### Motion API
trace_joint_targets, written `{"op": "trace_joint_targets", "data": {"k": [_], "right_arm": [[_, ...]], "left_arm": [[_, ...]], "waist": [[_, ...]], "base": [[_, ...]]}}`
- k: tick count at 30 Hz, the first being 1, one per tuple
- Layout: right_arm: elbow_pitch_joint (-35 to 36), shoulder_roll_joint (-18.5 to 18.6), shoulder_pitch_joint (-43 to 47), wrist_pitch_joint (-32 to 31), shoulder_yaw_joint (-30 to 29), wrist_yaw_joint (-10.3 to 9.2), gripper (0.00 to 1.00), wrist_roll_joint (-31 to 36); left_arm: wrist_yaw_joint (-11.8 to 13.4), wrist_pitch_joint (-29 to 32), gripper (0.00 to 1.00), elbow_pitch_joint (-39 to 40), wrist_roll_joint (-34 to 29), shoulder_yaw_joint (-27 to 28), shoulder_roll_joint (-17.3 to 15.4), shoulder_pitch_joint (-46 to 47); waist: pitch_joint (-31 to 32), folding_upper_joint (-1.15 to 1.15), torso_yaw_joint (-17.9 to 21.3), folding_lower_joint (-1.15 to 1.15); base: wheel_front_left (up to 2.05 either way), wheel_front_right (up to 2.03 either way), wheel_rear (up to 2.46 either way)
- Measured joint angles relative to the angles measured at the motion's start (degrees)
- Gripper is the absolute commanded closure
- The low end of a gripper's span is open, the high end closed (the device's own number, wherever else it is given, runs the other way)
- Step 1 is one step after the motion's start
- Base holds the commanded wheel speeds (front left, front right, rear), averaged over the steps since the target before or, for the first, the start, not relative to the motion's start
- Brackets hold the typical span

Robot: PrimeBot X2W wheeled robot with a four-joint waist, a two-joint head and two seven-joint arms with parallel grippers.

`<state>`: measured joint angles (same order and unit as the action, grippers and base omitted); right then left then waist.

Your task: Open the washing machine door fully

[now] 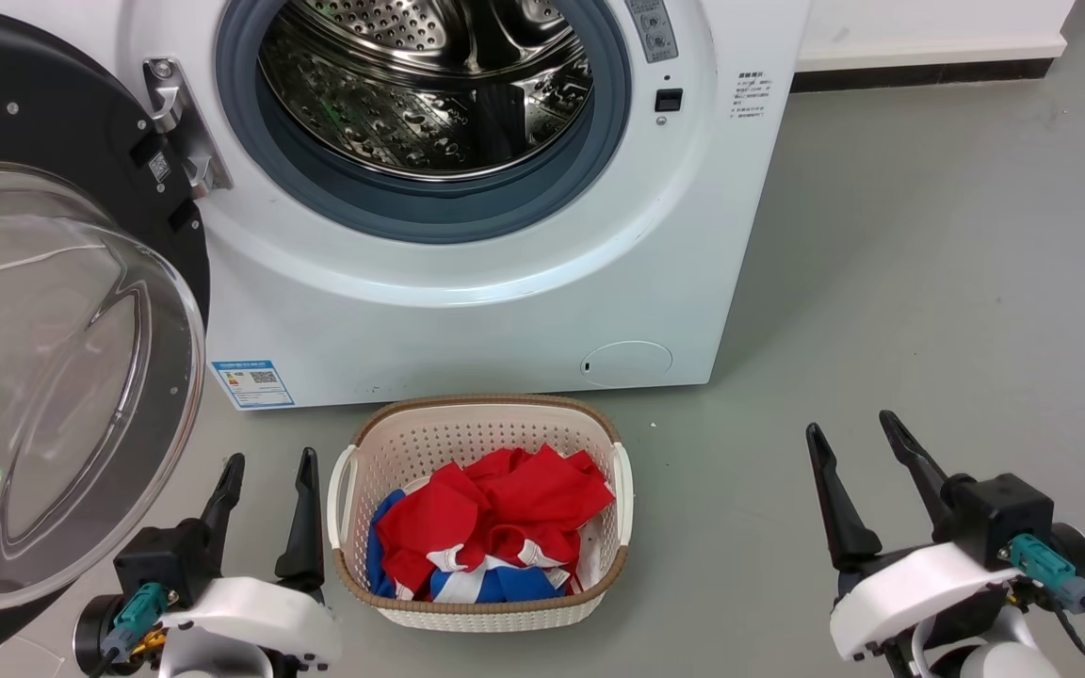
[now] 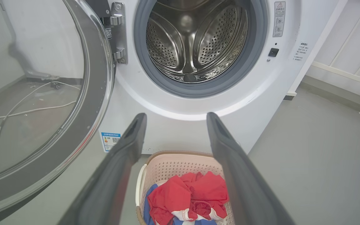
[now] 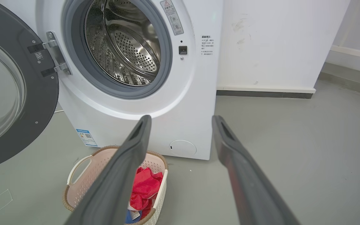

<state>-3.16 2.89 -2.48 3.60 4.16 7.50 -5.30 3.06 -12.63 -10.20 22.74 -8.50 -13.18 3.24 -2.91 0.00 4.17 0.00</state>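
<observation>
Black washing machine door [image 1: 62, 330], domed glass centre, swung wide, left gripper [image 1: 271, 457] and right gripper [image 1: 850, 424] jaws apart

White washing machine [image 1: 467, 311], black door [image 1: 62, 122].

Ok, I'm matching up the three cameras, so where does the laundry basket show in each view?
Head view: laundry basket at the lower centre, in front of the washing machine.
Left wrist view: basket at the bottom centre.
Right wrist view: basket at the lower left.
Shared landmark: the blue label sticker low on the machine's front.
</observation>
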Motion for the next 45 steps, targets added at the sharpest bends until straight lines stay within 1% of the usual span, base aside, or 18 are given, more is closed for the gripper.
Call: {"op": "trace_joint_targets", "data": {"k": [1, 6, 16, 28, 29, 30, 32, 33, 35, 36, 37, 45], "right_arm": [[0.0, 0.0, 0.0, 0.0, 0.0, 0.00, 1.00, -0.1], [-1.9, 0.0, 1.7, -0.1, 0.2, 0.00, 1.00, -0.9], [-3.0, 0.5, 1.6, -0.6, -0.2, 0.00, 1.00, -13.5], [-4.4, 1.1, 1.0, -1.3, -0.9, -0.01, 1.00, -26.3], [-4.5, 1.2, 0.9, -1.5, -1.0, -0.01, 1.00, -28.4], [-4.5, 1.2, 0.9, -1.5, -1.0, -0.01, 1.00, -28.4], [-4.7, 1.3, 0.8, -1.6, -1.1, -0.01, 1.00, -30.2], [-4.8, 1.4, 0.4, -1.7, -1.3, -0.01, 1.00, -32.2], [-4.9, 1.4, 0.3, -1.7, -1.4, -0.01, 1.00, -33.0], [-5.1, 1.4, 0.3, -2.0, -1.5, -0.01, 1.00, -35.0], [-5.1, 1.4, 0.3, -2.0, -1.5, -0.01, 1.00, -35.0], [-5.9, 1.6, 0.1, -2.5, -2.0, -0.01, 1.00, -41.8]], "left_arm": [[0.0, 0.0, 1.00, 0.0, 0.0, 0.0, -0.1, 0.1], [0.0, 0.5, 1.00, -2.0, 1.0, -0.3, 0.9, -1.2], [-1.5, 3.1, 1.00, -2.3, 10.2, 1.7, 1.9, -1.2], [-2.9, 5.7, 1.00, -2.5, 19.9, 3.8, 3.3, -0.7], [-3.1, 6.1, 1.00, -2.5, 21.5, 4.2, 3.4, -0.6], [-3.1, 6.1, 1.00, -2.5, 21.5, 4.2, 3.4, -0.6], [-3.4, 6.5, 1.00, -2.6, 22.9, 4.6, 3.7, -0.6], [-3.6, 6.9, 1.00, -2.6, 24.4, 5.0, 4.0, -0.6], [-3.6, 7.0, 1.00, -2.6, 25.1, 5.1, 4.2, -0.5], [-3.8, 7.4, 1.00, -2.6, 26.4, 5.3, 4.4, -0.5], [-3.8, 7.4, 1.00, -2.6, 26.4, 5.3, 4.4, -0.5], [-4.6, 9.0, 1.00, -2.8, 31.8, 6.6, 4.9, -0.2]], "waist": [[0.0, 0.00, 0.0, 0.00], [-0.1, 0.00, 0.0, 0.00], [0.2, 0.00, -0.4, 0.00], [0.5, 0.00, -0.8, 0.00], [0.5, 0.00, -0.8, 0.00], [0.5, 0.00, -0.8, 0.00], [0.5, 0.00, -0.9, 0.00], [0.6, 0.00, -1.0, 0.00], [0.6, 0.00, -1.0, 0.00], [0.6, 0.00, -1.1, 0.00], [0.6, 0.00, -1.1, 0.00], [0.8, 0.00, -1.3, 0.00]], "base": [[0.00, 0.00, 0.00], [0.00, 0.00, 0.00], [0.00, 0.00, 0.00], [0.00, 0.00, 0.00], [0.00, 0.00, 0.00], [0.00, 0.00, 0.00], [0.00, 0.00, 0.00], [0.00, 0.00, 0.00], [0.00, 0.00, 0.00], [0.00, 0.00, 0.00], [0.00, 0.00, 0.00], [0.00, 0.00, 0.00]]}}
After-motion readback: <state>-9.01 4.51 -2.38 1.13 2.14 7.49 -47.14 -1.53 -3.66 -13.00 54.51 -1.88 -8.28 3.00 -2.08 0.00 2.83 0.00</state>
